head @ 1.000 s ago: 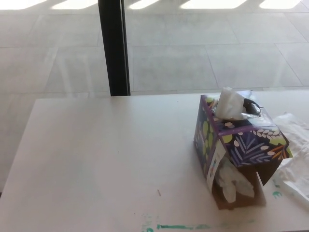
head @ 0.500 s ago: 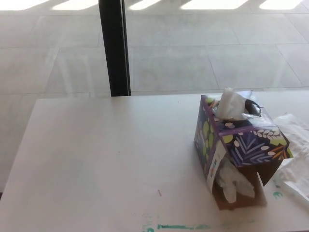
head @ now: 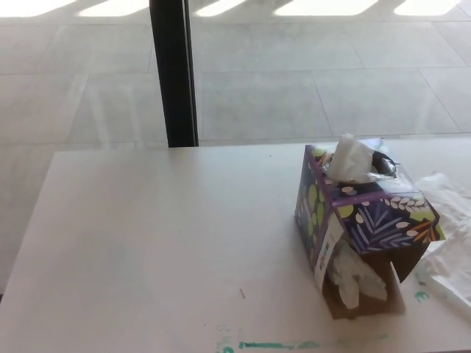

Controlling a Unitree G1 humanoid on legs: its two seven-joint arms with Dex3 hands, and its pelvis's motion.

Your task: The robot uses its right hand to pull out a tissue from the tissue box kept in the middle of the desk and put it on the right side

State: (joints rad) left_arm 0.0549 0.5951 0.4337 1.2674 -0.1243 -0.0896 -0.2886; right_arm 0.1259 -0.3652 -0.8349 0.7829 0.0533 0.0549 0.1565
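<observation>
White desk with a tissue box and loose tissues

The desk [head: 147, 243] is pale and mostly bare, with a few green marks along its near edge. A purple, leaf-patterned tissue box [head: 368, 217] stands on its right part, tilted, its near end torn open so that crumpled tissues show inside, and a white tissue [head: 349, 158] sticks up from the slot on top. Just right of the box, crumpled pulled-out tissues [head: 450, 243] lie flat on the desk at the picture's right edge.
</observation>
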